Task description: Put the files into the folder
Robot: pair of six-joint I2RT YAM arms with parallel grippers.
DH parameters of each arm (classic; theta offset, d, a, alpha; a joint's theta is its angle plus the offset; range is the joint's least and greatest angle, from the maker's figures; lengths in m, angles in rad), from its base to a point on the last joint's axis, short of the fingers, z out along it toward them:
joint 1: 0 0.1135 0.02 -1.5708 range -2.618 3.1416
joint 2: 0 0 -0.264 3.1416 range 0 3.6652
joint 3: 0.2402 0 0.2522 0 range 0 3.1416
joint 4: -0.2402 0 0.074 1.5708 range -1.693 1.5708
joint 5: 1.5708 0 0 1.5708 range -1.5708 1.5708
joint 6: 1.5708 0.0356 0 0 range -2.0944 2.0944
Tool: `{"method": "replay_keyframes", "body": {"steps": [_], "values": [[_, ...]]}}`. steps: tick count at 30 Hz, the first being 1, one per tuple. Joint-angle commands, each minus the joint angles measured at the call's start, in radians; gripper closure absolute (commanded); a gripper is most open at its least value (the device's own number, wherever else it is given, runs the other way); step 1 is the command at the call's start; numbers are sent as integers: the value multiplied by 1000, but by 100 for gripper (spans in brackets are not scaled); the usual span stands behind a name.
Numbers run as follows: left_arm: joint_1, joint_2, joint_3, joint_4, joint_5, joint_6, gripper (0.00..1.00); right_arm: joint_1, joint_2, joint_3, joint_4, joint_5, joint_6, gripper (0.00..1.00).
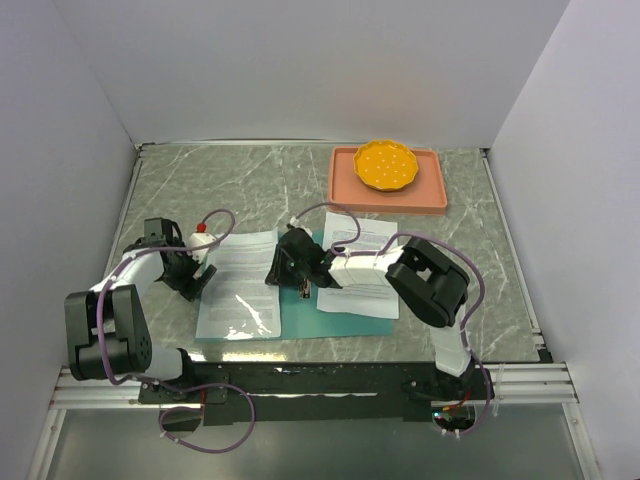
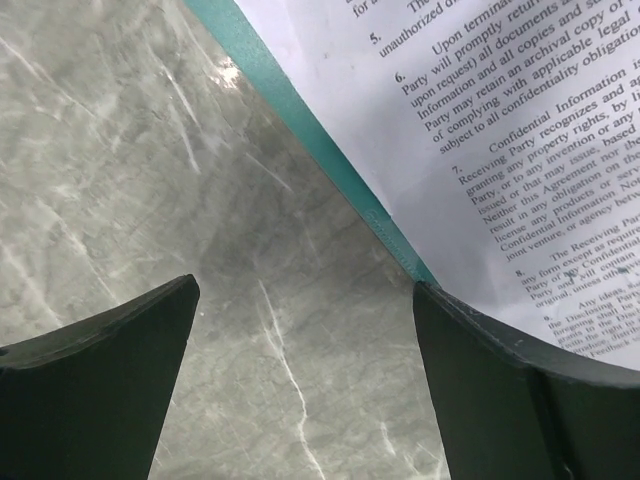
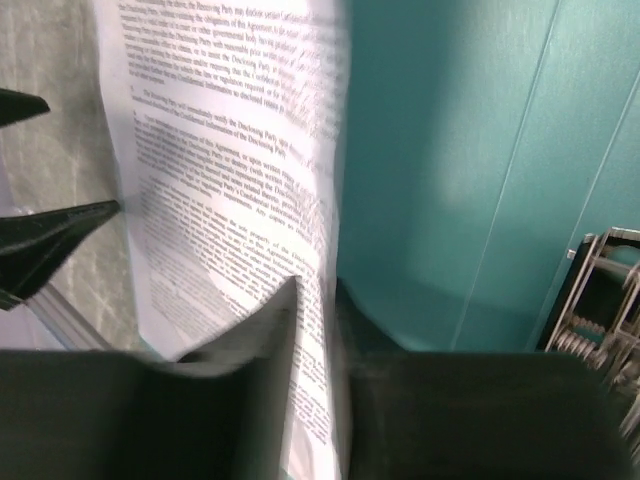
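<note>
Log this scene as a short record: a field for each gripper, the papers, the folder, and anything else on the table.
left gripper: open, low over bare table, just beside the folder's edge
right gripper: opening at the left sheet's inner edge
left sheet: on the folder's left half
right sheet: on the folder's right half, partly under the right arm
folder: teal, lying open, clip inside
tray: pink, far right, holds a yellow dish
table: grey marble

The files (image 1: 240, 285) are paper, the folder (image 3: 450, 150) smooth plastic, the table (image 1: 200, 190) glossy marbled.
</note>
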Motion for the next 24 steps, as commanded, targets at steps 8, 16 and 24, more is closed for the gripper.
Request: {"method": "replay_keyframes", "body": {"steps": [8, 16, 24], "values": [[128, 45, 270, -200, 139, -35, 4, 14, -143, -8, -75, -36, -112, 29], [125, 21, 462, -294, 252, -120, 4, -18, -291, -39, -195, -15, -183, 47], [-198, -66, 383, -206, 211, -321, 9, -49, -373, -210, -201, -43, -210, 54]]}}
